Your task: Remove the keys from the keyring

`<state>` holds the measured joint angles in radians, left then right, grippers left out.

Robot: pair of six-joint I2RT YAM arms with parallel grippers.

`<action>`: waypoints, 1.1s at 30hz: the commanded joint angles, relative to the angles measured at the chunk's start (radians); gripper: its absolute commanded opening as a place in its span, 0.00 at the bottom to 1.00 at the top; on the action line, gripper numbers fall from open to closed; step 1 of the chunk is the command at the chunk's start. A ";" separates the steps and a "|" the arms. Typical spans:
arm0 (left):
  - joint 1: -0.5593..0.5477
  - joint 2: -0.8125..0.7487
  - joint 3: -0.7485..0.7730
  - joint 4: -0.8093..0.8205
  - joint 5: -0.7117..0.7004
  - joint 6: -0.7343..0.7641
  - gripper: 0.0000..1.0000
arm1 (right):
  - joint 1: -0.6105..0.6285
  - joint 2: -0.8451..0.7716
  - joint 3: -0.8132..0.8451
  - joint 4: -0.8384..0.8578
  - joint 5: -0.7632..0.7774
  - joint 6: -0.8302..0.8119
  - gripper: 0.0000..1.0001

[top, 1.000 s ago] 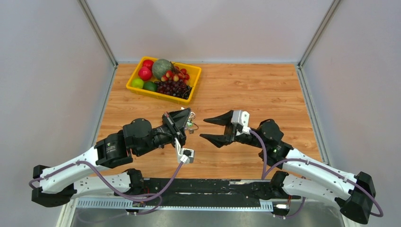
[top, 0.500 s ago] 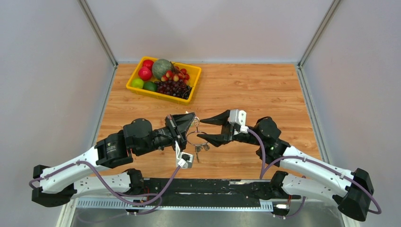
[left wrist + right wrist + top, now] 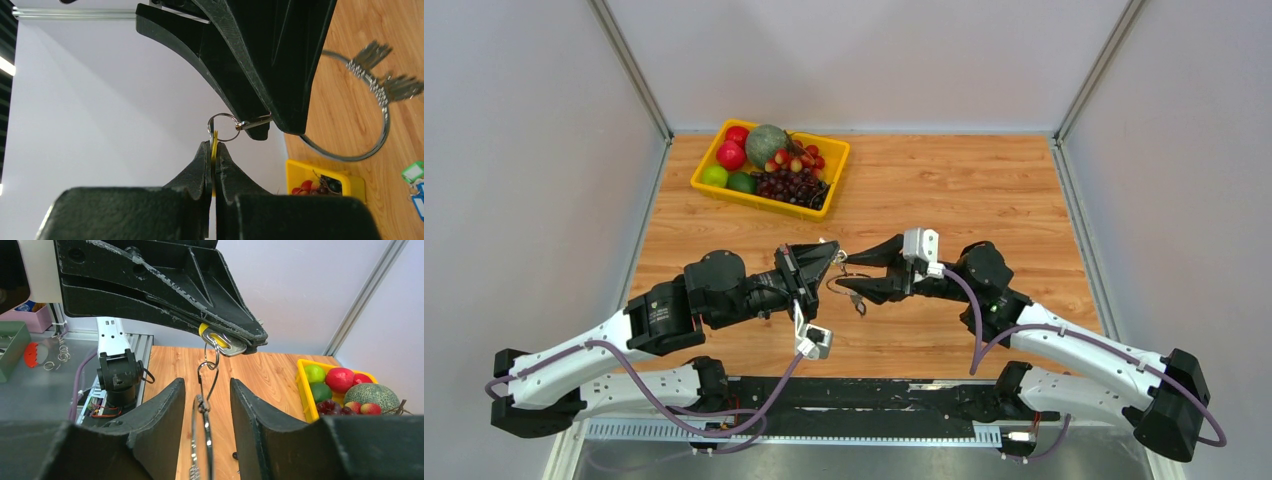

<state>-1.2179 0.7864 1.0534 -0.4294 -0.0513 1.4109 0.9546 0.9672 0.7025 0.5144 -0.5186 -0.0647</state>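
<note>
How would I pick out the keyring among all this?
Above the middle of the wooden table, the left gripper and right gripper meet tip to tip. The keyring is the wide, thin silver wire loop hanging there, with silver keys bunched on it. It dwarfs the little ring by the yellow tag the left gripper pinches.

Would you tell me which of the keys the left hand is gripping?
None of them: the yellow tag is pinched in the left hand; the keys sit ungripped farther along the keyring.
</note>
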 commanded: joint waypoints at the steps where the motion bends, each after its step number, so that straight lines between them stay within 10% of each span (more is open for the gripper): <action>1: -0.006 -0.008 0.029 0.045 0.036 -0.013 0.00 | 0.001 -0.003 0.042 0.045 -0.035 0.012 0.43; 15: -0.007 -0.012 0.039 0.048 0.045 -0.018 0.00 | 0.002 -0.002 0.055 0.012 -0.071 0.005 0.22; 33: -0.006 -0.011 0.042 0.055 0.069 -0.014 0.00 | 0.002 -0.007 0.055 -0.023 -0.062 0.016 0.35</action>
<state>-1.2179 0.7864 1.0538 -0.4286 -0.0261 1.4075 0.9543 0.9672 0.7158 0.5007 -0.5674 -0.0570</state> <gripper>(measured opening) 0.014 0.364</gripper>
